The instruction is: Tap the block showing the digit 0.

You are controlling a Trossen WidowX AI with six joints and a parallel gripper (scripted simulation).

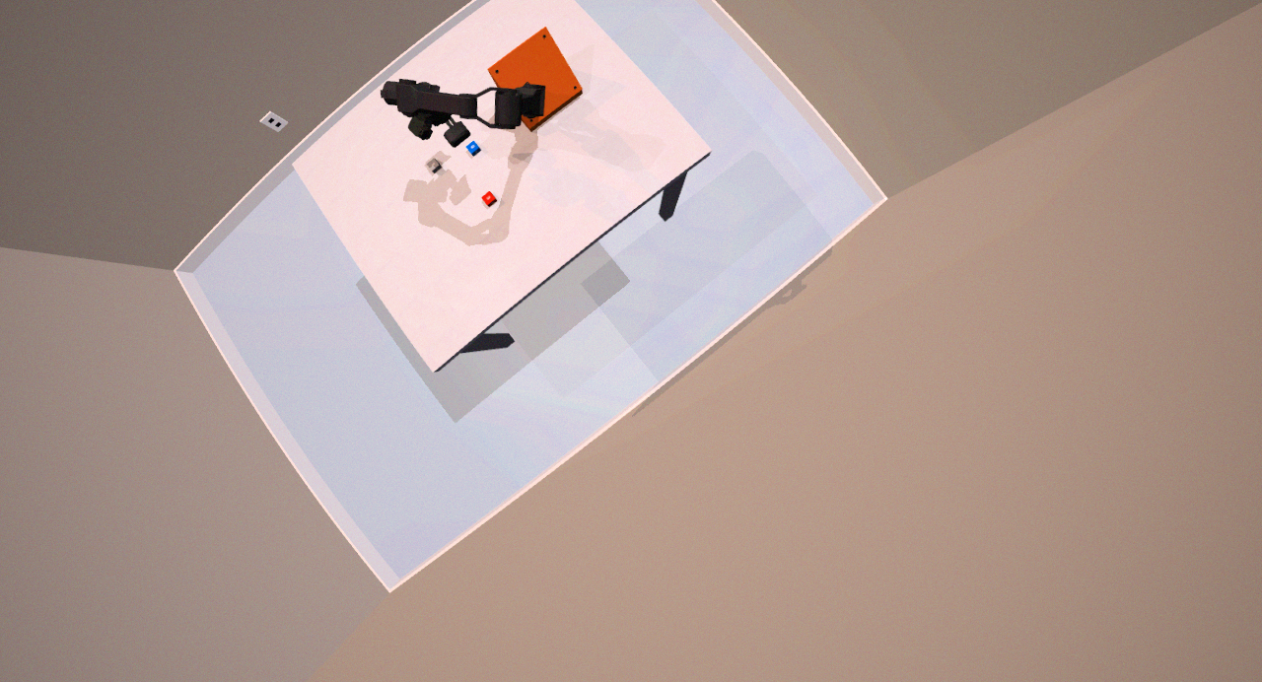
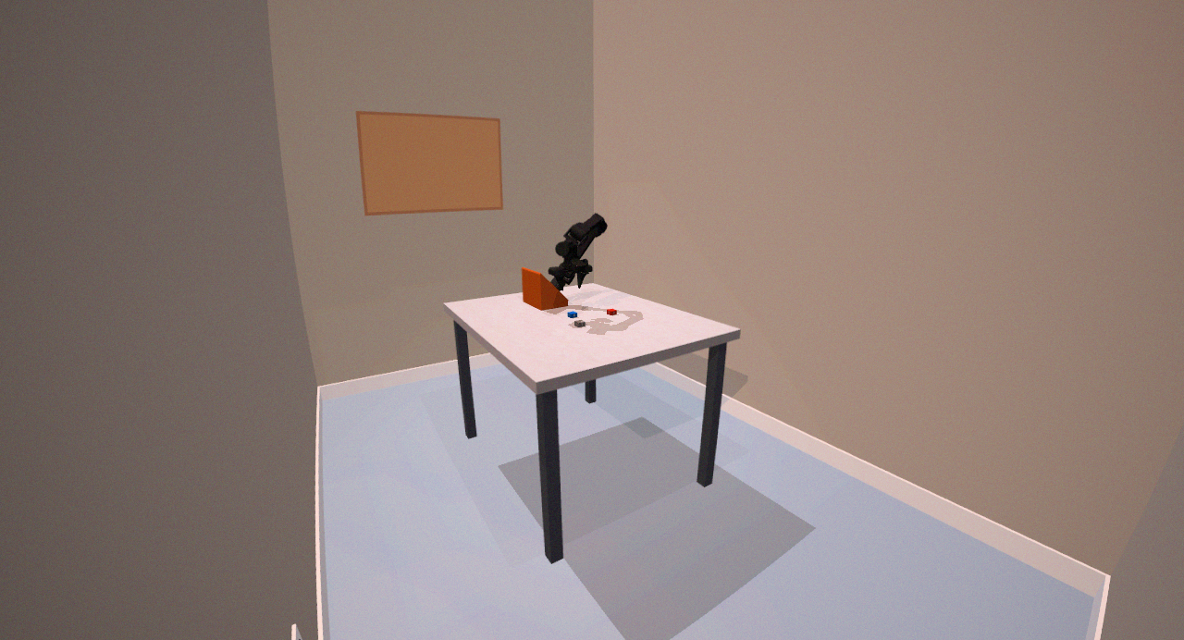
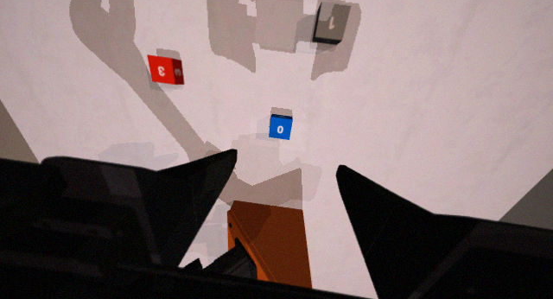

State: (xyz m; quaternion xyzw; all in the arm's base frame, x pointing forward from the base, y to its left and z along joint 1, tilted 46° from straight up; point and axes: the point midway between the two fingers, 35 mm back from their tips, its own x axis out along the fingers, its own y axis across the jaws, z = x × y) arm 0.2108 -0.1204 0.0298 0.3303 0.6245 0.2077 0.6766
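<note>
The blue block shows the digit 0 and lies on the table. The red block shows a 3. The grey block shows a 1. My gripper is open, with nothing between its fingers. It hangs above the table. In the wrist view the blue block appears just beyond the gap between the fingertips, the red block farther up on the left, and the grey block farther up on the right.
An orange wedge-shaped stand is on the table by the arm's base, beyond the blue block from the grey one. The arm's shadow falls around the blocks.
</note>
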